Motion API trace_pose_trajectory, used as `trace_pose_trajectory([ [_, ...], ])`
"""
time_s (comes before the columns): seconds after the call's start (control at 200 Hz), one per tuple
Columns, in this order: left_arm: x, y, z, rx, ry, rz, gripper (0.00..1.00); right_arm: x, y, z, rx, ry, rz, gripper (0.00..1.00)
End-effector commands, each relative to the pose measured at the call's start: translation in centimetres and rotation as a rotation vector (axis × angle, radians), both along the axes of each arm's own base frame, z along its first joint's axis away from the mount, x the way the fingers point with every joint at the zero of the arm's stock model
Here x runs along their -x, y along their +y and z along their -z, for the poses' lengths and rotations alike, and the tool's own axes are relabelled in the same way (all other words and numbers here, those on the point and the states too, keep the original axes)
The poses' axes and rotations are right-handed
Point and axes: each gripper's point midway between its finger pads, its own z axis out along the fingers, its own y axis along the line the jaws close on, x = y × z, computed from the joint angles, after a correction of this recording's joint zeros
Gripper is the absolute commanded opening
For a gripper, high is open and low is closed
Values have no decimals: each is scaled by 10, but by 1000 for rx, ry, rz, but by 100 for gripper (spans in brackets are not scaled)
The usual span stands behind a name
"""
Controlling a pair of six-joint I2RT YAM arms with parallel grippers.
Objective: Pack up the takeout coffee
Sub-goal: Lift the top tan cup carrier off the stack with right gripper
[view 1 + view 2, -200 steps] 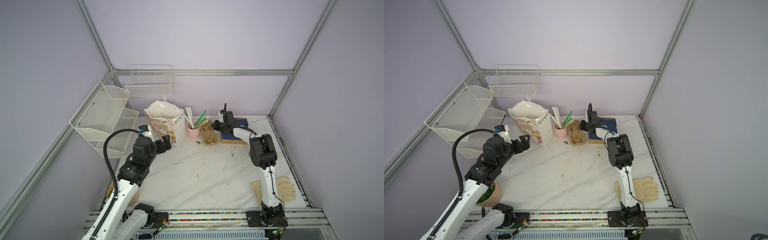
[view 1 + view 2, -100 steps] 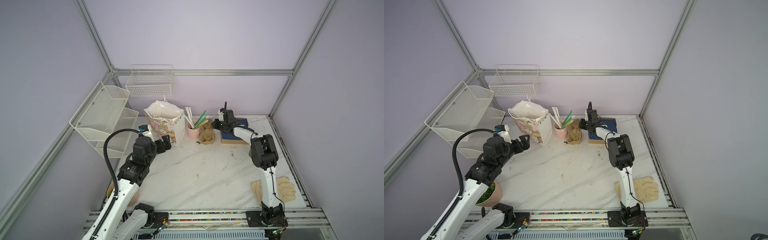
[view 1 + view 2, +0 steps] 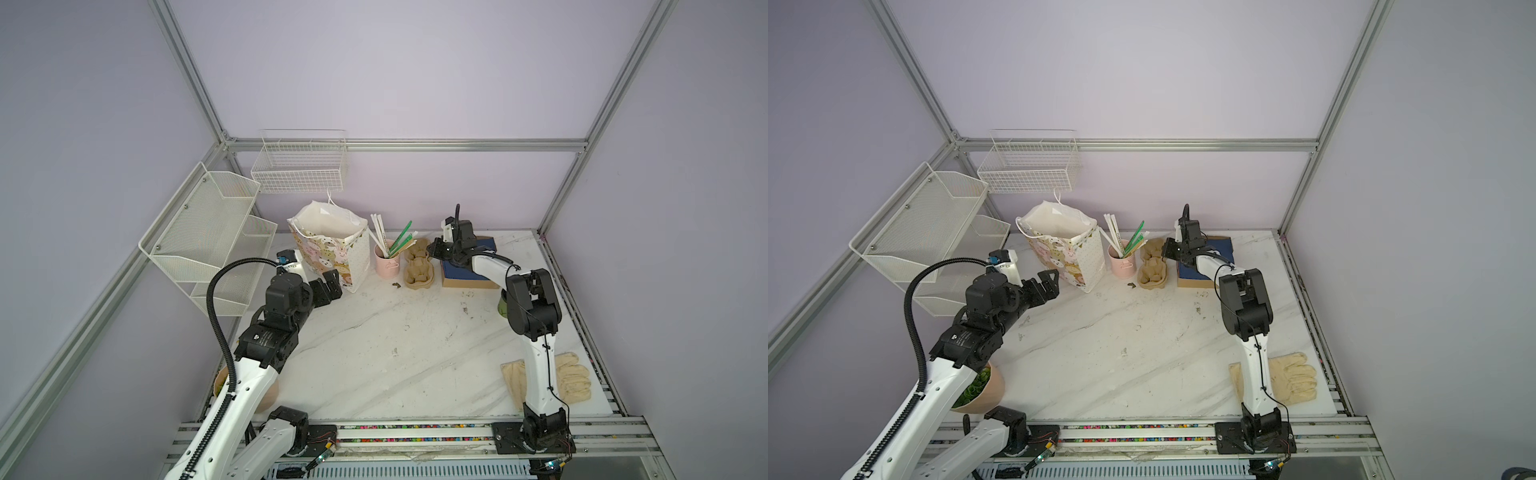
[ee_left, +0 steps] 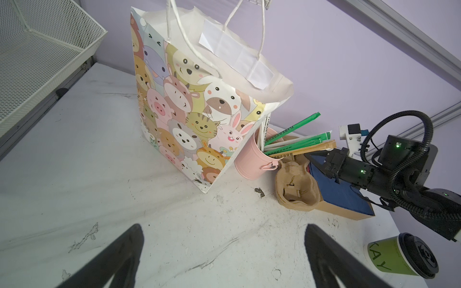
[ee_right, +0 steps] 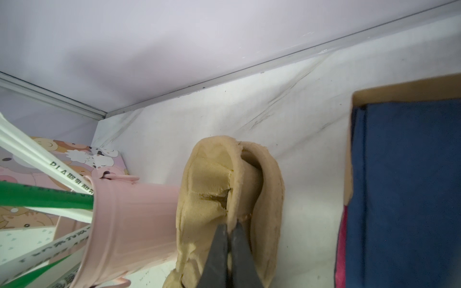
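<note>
Coffee: olive-green paper takeout cup (image 4: 389, 256) with a black lid, on the white marble table (image 3: 374, 353), by the right arm's elbow and well apart from both claws.
Right claw (image 5: 230, 232): pinched shut on the rim of the tan pulp cup tray (image 5: 207, 179), which touches the pink metal mug (image 5: 129, 214) of wrapped straws (image 5: 45, 199).
Left claw (image 4: 222, 259): spread wide, holding nothing, near the cartoon-animal paper bag (image 4: 184, 104).
Bag: upright, mouth open.

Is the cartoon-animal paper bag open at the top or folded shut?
Open. The paper bag stands upright, mouth spread wide, white inside showing in both top views.
</note>
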Motion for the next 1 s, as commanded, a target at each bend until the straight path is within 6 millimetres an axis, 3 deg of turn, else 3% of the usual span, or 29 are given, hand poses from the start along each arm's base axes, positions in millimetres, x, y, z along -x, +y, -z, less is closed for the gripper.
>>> trace_pose_trajectory([
  [0.0,-3,0,7,6,-8,1,100,-3,-8,-27,-112,-43,-27,0],
  [0.28,-3,1,6,6,-10,-1,100,0,-5,-45,-228,-75,-94,0],
  [0.59,-3,1,5,6,-11,-2,100,-1,-10,-45,-349,-55,-99,0],
  [0.87,-2,2,5,7,-14,-5,100,1,-19,-86,-397,-116,-76,0],
  [0.995,-1,3,4,5,-17,-7,100,8,-30,-115,-403,-165,-41,0],
])
